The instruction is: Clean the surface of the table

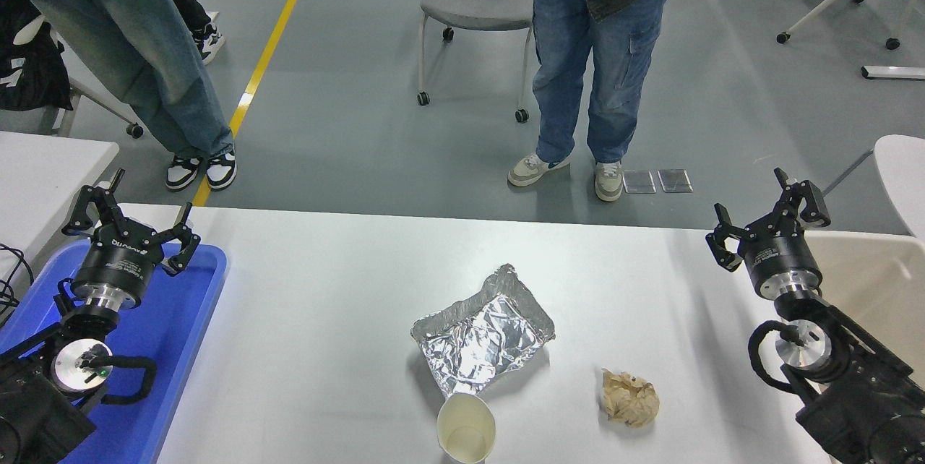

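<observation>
The table surface [325, 290] is spread wide across the foreground. A crumpled foil tray [483, 334], paper cup [466, 431] and what looks like a brown paper wad [630, 397] are seen on it. The left gripper [130, 222] is held with fingers apart over the blue tray [184, 319]; the right gripper [767, 217], fingers likewise spread, is raised by the beige bin [878, 283].

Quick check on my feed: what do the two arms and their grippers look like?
Both arms are black. Each ends in a black cylindrical body with white lettering, a silver collar at the wrist, looping black cables, and jointed black fingers: left gripper, right gripper. A silver disc caps a joint on each arm.
</observation>
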